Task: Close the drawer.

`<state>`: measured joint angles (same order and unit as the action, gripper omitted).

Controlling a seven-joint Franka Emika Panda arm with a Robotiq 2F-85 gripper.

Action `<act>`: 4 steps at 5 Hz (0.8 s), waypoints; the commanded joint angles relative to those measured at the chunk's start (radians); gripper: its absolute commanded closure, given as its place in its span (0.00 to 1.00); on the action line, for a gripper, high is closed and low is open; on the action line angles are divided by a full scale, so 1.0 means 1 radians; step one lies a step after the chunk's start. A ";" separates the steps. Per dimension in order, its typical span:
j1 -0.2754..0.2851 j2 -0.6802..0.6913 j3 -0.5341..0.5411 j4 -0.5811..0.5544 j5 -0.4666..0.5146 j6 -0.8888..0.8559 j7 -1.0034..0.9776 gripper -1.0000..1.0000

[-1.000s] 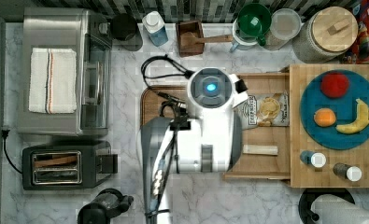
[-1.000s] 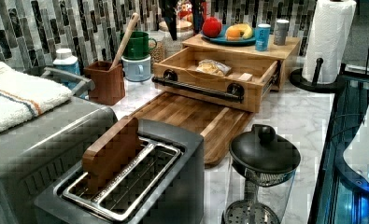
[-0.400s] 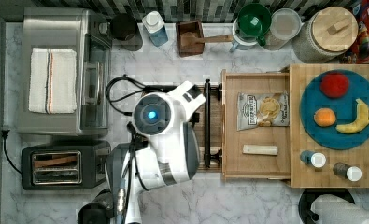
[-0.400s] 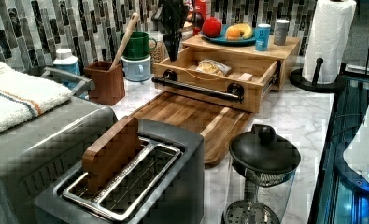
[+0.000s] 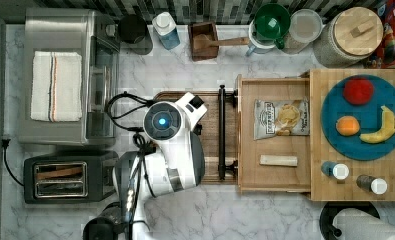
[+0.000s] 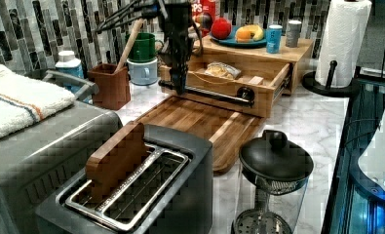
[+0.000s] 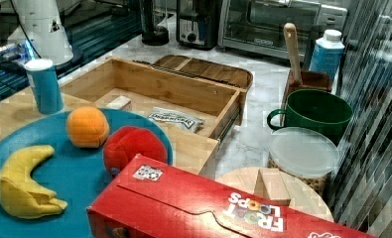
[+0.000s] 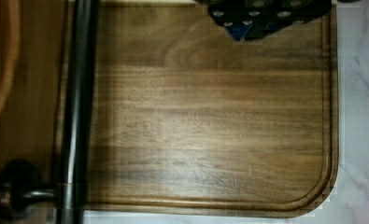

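The drawer (image 5: 275, 175) is a light bamboo box, pulled out of its wooden block toward the top view's left. It holds a chip bag (image 5: 281, 119) and a small pale stick (image 5: 278, 160). Its black bar handle (image 5: 222, 132) runs along the front edge. In the left view my gripper (image 6: 180, 87) hangs straight down right in front of the handle (image 6: 214, 92), near the bar's far end. The wrist view looks down on the handle (image 8: 77, 112) beside the brown tray (image 8: 210, 130). The right view shows the drawer (image 7: 154, 84) open.
A dark wooden tray (image 5: 212, 115) lies under the arm (image 5: 170, 145), against the drawer front. The block top carries a blue plate (image 5: 365, 117) with fruit and small jars. A toaster (image 5: 62, 177), a toaster oven (image 5: 67, 80) and a French press (image 6: 273, 170) stand nearby.
The arm has swung toward the top view's left, over the dark tray. The gripper has come down in front of the handle. The drawer stays open.
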<state>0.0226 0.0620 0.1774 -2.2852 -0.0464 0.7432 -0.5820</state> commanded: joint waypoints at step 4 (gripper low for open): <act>-0.168 0.109 -0.078 -0.040 -0.061 0.182 -0.383 1.00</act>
<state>-0.1174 0.1772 0.1296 -2.3594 -0.1120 0.8867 -0.8975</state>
